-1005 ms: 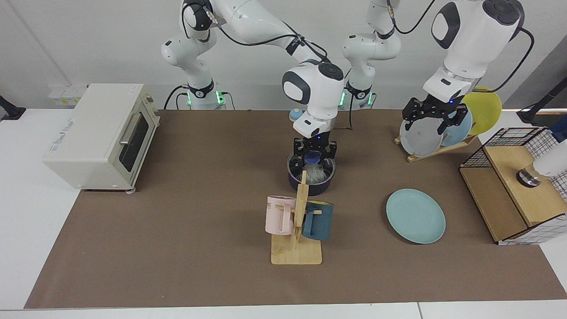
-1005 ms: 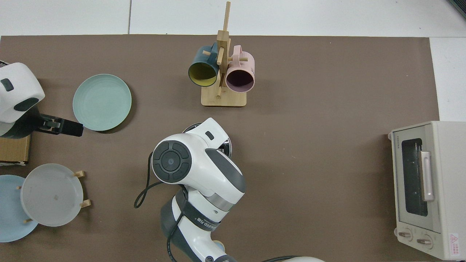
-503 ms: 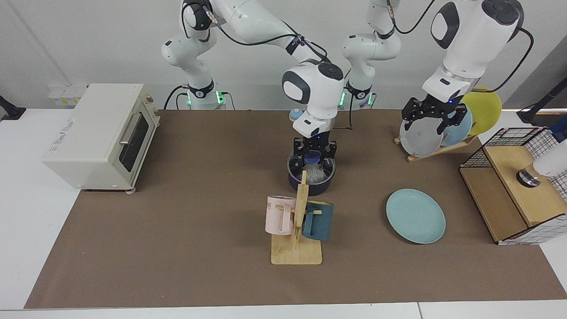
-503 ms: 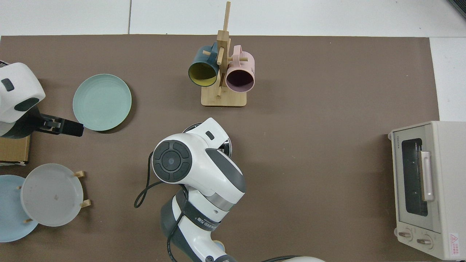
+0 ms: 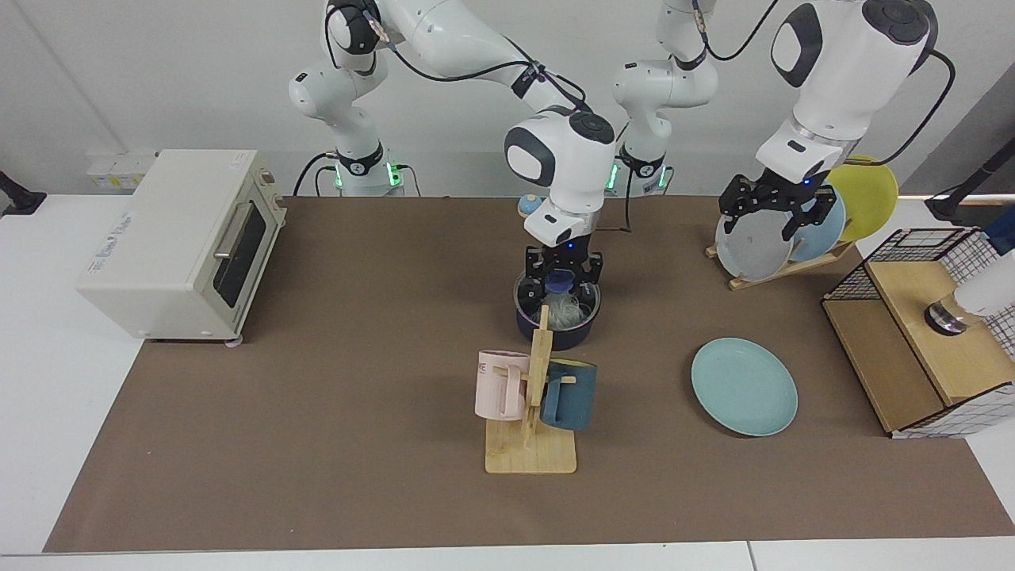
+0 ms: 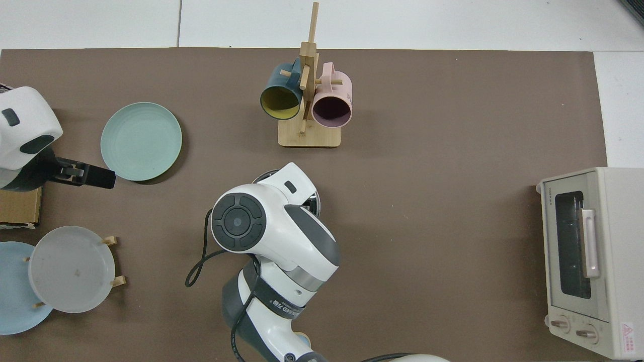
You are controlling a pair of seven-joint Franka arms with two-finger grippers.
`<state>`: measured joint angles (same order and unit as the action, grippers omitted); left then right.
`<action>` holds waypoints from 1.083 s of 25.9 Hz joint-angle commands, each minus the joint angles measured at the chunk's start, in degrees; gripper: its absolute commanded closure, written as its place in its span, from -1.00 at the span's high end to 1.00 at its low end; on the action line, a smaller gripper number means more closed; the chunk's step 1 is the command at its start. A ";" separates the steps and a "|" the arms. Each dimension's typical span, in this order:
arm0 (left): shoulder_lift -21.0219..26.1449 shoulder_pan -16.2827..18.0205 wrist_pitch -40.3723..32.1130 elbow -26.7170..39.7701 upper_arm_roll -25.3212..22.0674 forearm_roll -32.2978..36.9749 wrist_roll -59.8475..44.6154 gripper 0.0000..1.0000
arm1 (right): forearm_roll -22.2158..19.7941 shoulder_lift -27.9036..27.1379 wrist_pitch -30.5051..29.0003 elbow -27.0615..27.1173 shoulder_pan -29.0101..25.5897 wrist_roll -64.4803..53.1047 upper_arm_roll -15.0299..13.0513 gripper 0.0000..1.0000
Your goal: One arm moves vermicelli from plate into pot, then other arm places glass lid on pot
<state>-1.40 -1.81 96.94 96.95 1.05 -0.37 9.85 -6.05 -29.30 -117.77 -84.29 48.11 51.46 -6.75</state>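
The glass lid sits on the pot directly beneath the right pincer, whose fingers straddle its blue knob; whether they grip it I cannot tell. The vermicelli lies inside. This looks like the final lidding step; next comes letting go and lifting straight up. Well aside, the left pincer waits spread apart above the empty plate on the brown surface.
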 commanded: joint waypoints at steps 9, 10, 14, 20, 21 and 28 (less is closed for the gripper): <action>-1.23 0.14 -0.53 0.96 0.09 -1.12 0.17 1.00 | 2.62 2.05 -0.18 -2.10 -0.39 -1.36 0.07 1.00; -1.23 0.14 -0.53 0.96 0.09 -1.12 0.17 1.00 | 2.62 2.05 -0.18 -2.10 -0.39 -1.36 0.07 1.00; -1.32 0.14 -0.53 1.04 0.09 -1.12 0.17 1.00 | 2.62 1.96 -0.18 -1.84 -0.30 -1.45 0.07 1.00; -1.32 0.14 -0.53 1.13 0.09 -1.12 0.17 1.00 | 2.27 2.23 -0.09 -1.75 -0.30 -1.36 -0.02 1.00; -1.32 0.14 -0.62 1.13 0.09 -1.12 0.17 1.00 | 2.27 2.49 -0.09 -1.67 -0.47 -1.36 -0.10 1.00; -1.32 0.14 -0.53 1.13 0.09 -1.12 0.17 1.00 | 1.57 3.37 0.08 -1.84 -0.74 -1.54 -0.02 0.94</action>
<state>-1.41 -1.81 96.91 96.96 1.06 -0.37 9.85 -4.51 -27.77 -117.72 -84.45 47.73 51.27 -6.87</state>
